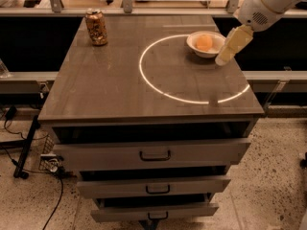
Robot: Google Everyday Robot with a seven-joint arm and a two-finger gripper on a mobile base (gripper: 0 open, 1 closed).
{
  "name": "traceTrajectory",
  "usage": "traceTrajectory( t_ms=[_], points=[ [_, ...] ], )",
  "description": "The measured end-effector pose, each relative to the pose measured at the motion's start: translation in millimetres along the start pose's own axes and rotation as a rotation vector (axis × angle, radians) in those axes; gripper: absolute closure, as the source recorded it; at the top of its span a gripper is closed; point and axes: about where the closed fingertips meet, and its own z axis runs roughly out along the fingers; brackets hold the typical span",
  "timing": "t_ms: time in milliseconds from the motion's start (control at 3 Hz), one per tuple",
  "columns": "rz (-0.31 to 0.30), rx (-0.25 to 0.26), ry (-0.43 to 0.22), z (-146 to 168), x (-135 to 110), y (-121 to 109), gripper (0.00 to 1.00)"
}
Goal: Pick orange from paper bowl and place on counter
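The orange lies in the white paper bowl at the far right of the counter, on the bright white ring. My gripper hangs from the white arm at the upper right. It sits just right of the bowl's rim, well above the counter, pointing down and to the left. It holds nothing that I can see.
A gold-brown drink can stands at the far left corner of the counter. Grey drawers with dark handles are partly pulled out below the top. A glass rail runs behind the counter. Cables lie on the floor at the left.
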Motion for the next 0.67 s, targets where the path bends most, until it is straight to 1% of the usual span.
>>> traceTrajectory(
  t_ms=[333,667],
  points=[
    [0.119,-0.024,-0.128,44.3,-6.6,-30.2,0.00],
    [0.179,-0.034,-0.187,67.0,-9.7,-47.4,0.00]
  ],
)
